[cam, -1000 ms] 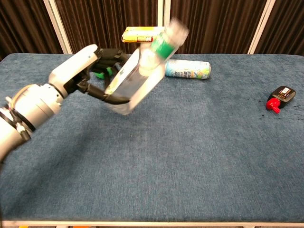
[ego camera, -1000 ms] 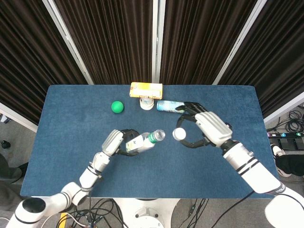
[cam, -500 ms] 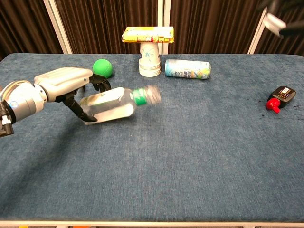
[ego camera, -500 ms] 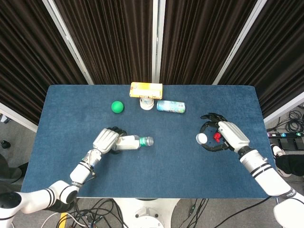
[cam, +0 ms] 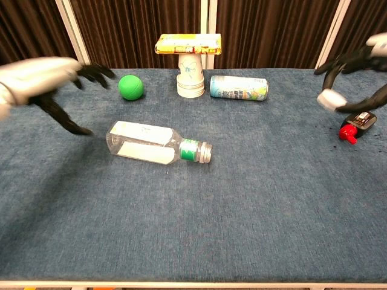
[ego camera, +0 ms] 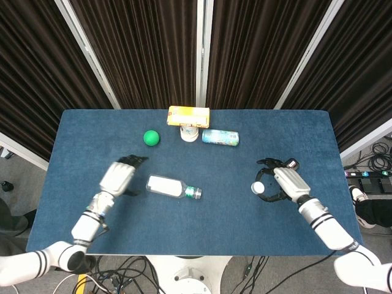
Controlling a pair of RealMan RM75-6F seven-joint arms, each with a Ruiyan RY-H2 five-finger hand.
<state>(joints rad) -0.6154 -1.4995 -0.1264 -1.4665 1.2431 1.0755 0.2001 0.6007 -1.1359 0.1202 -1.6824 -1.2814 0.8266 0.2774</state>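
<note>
since the earlier frames the clear bottle (ego camera: 174, 187) has been let go by the left hand (ego camera: 118, 176) and is laid on its side on the blue table (ego camera: 220, 226), capless mouth turned toward the robot's right, while that hand is now drawn back just beside it with its fingers spread wide and nothing held. the white cap (ego camera: 258, 187) is pinched in the fingertips of the right hand (ego camera: 285, 184), lowered near the table's right side just by the small black and red object (cam: 357, 124). a green ball (ego camera: 151, 138), a paper cup (ego camera: 189, 133) topped by a yellow box (ego camera: 188, 115), and a lying can (ego camera: 220, 137) are seen along the far edge.
</note>
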